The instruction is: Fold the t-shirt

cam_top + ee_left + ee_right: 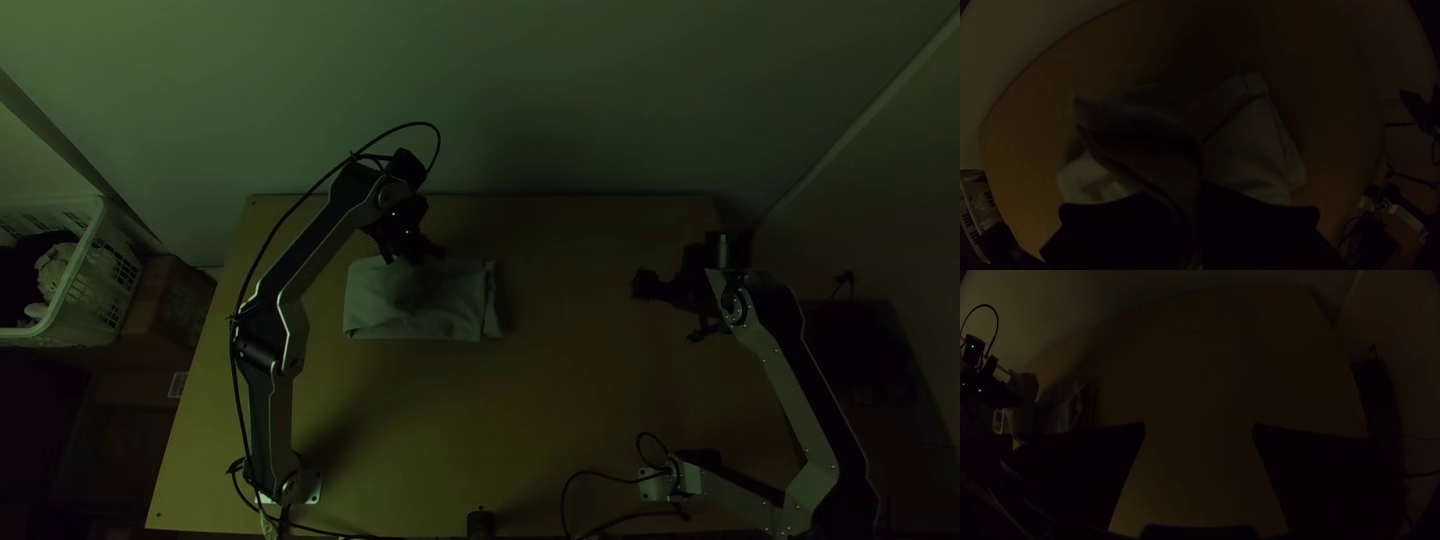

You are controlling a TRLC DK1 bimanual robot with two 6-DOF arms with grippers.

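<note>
Light wooden table: your pale folded cloth t-shirt lies far left, its far side pinched in the wide-fingered black left gripper. Your matching right gripper, right side, gapes wide.

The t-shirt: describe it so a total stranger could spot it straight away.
On the wooden table, look left of centre, toward the wall. The t-shirt is the pale, folded, roughly rectangular cloth there. Unlike the cloth in the white basket, it lies on the table, gripped by the left gripper.
</note>
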